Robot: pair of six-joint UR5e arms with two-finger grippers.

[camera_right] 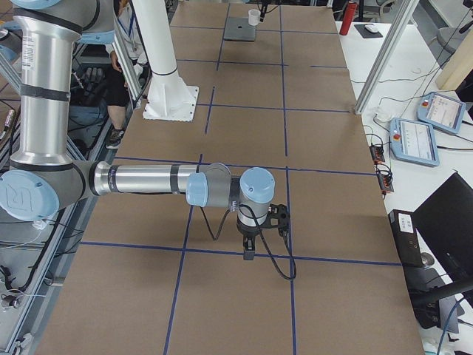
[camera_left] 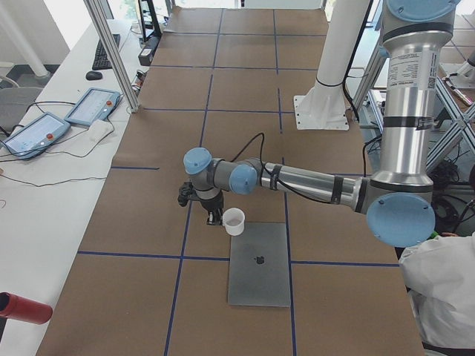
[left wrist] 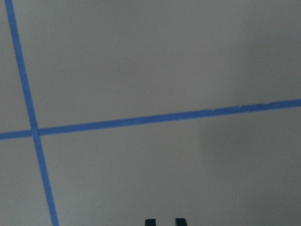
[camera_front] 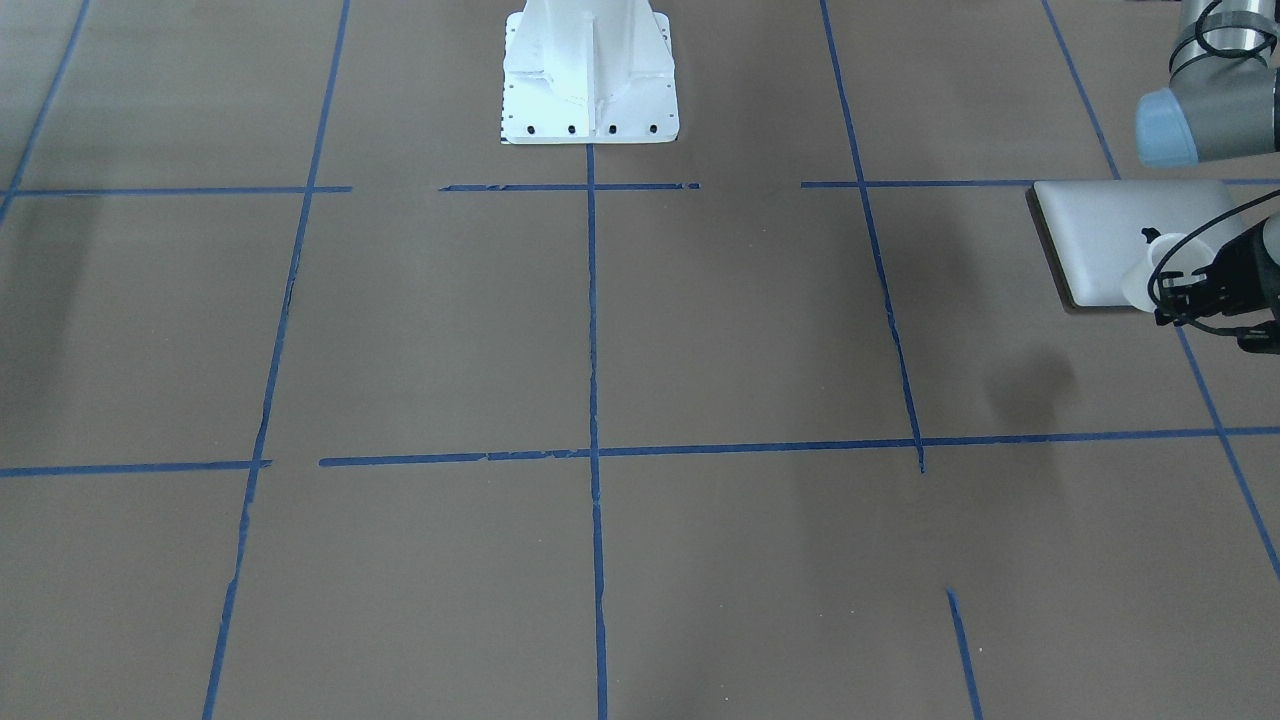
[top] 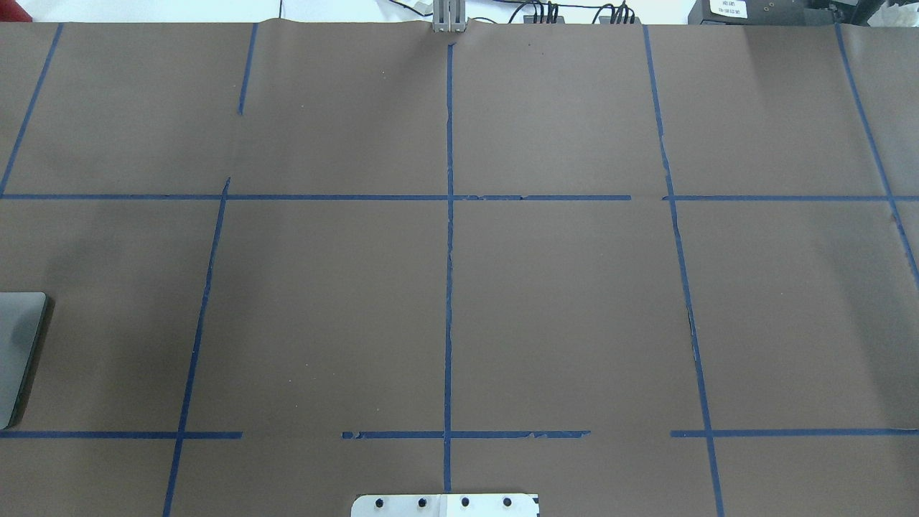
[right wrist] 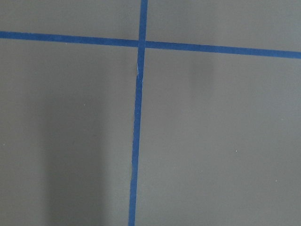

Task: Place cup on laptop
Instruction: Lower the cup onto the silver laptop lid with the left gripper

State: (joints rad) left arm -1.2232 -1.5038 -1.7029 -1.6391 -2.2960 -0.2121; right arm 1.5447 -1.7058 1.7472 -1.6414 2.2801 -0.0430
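The silver-grey laptop (camera_front: 1110, 240) lies closed at the table's end on my left side; it also shows in the exterior left view (camera_left: 259, 267) and at the overhead view's left edge (top: 18, 352). The small white cup (camera_front: 1150, 268) hangs over the laptop's corner (camera_left: 234, 221). My left gripper (camera_front: 1180, 303) is right beside the cup and seems shut on its handle side. In the left wrist view its fingertips (left wrist: 150, 221) stand close together over bare table, and the cup is hidden there. My right gripper (camera_right: 247, 250) points down over the table; I cannot tell whether it is open or shut.
The white robot base (camera_front: 590, 80) stands at the table's middle rear. Blue tape lines (top: 449, 287) grid the brown table. A side table holds teach pendants (camera_left: 93, 105) and a red cylinder (camera_left: 22, 308). A person in white (camera_left: 445, 289) is near the left arm's base.
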